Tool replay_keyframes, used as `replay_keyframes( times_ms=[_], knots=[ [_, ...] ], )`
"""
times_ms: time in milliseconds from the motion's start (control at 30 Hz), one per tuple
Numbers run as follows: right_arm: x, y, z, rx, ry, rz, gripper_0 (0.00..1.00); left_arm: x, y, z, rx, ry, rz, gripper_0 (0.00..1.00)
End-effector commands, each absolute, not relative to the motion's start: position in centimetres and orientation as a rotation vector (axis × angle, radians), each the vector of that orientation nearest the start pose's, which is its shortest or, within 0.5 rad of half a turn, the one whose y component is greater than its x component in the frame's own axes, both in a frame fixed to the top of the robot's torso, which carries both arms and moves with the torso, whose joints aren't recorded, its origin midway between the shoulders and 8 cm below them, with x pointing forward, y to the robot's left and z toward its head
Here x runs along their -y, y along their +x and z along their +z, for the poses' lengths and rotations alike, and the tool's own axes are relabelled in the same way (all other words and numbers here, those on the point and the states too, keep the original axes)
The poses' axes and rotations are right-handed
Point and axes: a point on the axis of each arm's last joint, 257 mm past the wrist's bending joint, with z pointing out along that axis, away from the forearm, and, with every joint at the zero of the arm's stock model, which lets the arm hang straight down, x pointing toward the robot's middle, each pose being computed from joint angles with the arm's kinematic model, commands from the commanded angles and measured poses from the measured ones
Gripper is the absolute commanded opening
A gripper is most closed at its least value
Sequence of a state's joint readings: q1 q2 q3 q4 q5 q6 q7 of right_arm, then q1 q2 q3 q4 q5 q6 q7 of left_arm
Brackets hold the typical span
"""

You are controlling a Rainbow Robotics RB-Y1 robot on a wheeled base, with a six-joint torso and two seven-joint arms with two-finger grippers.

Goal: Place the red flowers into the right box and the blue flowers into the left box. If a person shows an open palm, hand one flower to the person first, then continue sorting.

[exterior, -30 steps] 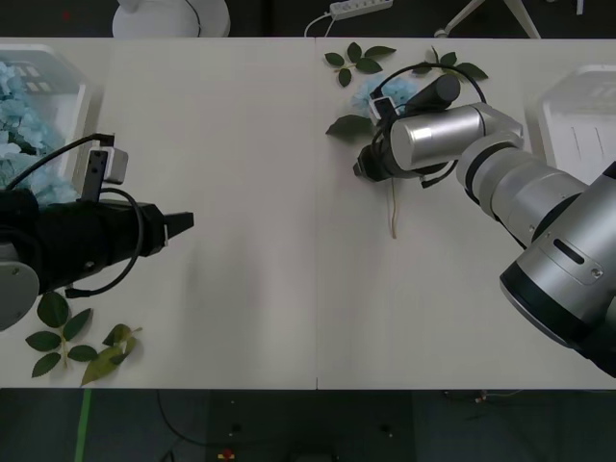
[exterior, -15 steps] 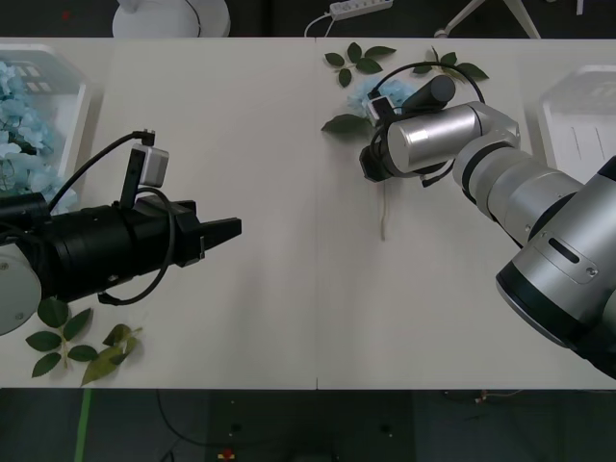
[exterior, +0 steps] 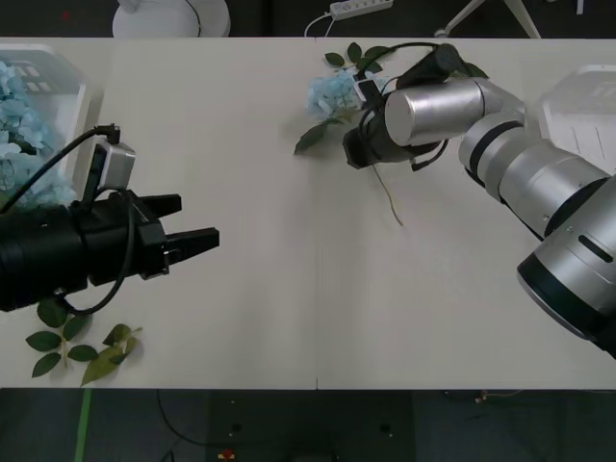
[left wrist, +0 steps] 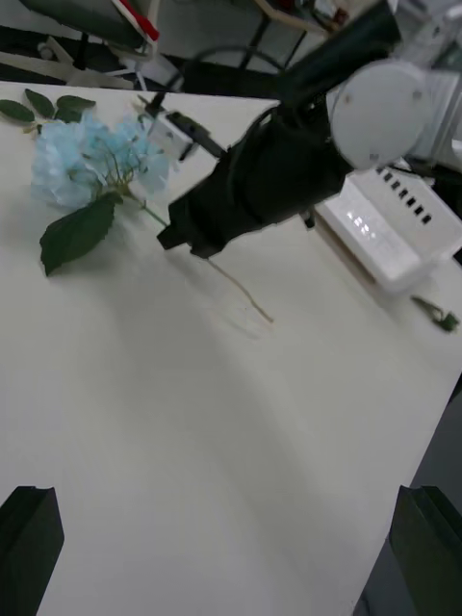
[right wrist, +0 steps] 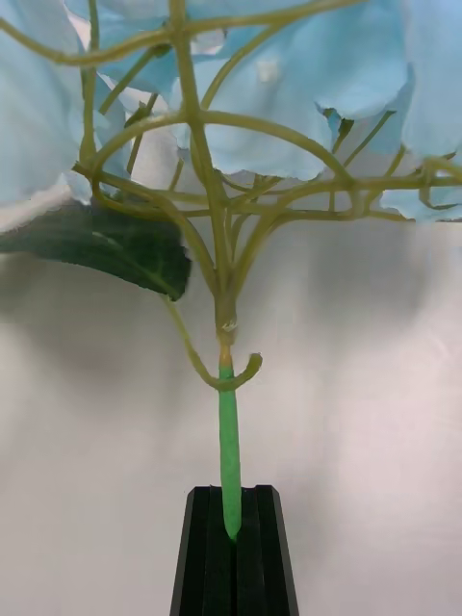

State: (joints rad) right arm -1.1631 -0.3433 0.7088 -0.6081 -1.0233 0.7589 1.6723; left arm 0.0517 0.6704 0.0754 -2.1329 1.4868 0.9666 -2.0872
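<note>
One blue flower (exterior: 330,91) has a pale blue head, a dark leaf (exterior: 310,138) and a thin stalk (exterior: 390,202) trailing behind my right gripper (exterior: 352,152). That gripper is shut on the green stalk (right wrist: 229,452) just below the head (right wrist: 308,87), at the table's back middle. The left wrist view has the same blue flower (left wrist: 91,159) and right gripper (left wrist: 178,236) across the table. My left gripper (exterior: 197,219) hovers open over the left part of the table, fingers (left wrist: 29,539) spread and nothing between them. More blue flowers (exterior: 19,135) fill the left box (exterior: 67,82). The right box (exterior: 577,115) sits at the far right. Red flowers are out of view.
Loose green leaf sprigs lie at the front left (exterior: 77,346) and at the back middle (exterior: 358,56). A white lamp base (exterior: 173,14) and a power strip (exterior: 361,8) sit beyond the table's far edge. The right box (left wrist: 395,231) appears behind the right arm.
The right gripper has closed on the blue flower's stalk, and the flower has shifted leftward. The left gripper advanced rightward, then drew back slightly, and its fingers have stayed open.
</note>
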Motion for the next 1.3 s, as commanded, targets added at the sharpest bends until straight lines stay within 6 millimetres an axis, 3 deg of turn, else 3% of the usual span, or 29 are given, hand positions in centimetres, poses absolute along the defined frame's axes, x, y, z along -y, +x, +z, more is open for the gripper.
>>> replay_keyframes(
  times_ms=[33,200,267,400,567,900,1300],
  knots=[
    [5.9,66.6,-12.9,-2.153,-0.785,0.247,0.00,-17.1,39.8,-11.6,-1.791,0.803,-0.640,1.00],
    [3.6,63.1,-7.5,-2.034,-0.904,0.377,0.00,-17.5,39.4,-12.2,-1.725,0.866,-0.655,1.00],
    [2.1,60.5,-5.7,-1.992,-0.935,0.493,0.00,-17.9,39.0,-12.7,-1.683,0.894,-0.685,1.00],
    [0.7,56.3,-3.4,-1.918,-0.984,0.630,0.00,-18.3,38.8,-14.3,-1.630,0.952,-0.707,1.00],
    [-1.1,52.5,-1.6,-1.825,-1.001,0.740,0.00,-17.3,38.6,-14.9,-1.611,0.920,-0.822,1.00],
    [-5.5,48.7,-0.2,-1.667,-0.915,0.942,0.00,-17.0,38.3,-14.1,-1.595,0.897,-0.878,1.00],
    [-9.1,45.6,0.0,-1.570,-0.890,1.062,0.00,-16.8,38.3,-13.6,-1.581,0.880,-0.897,1.00]
  ],
)
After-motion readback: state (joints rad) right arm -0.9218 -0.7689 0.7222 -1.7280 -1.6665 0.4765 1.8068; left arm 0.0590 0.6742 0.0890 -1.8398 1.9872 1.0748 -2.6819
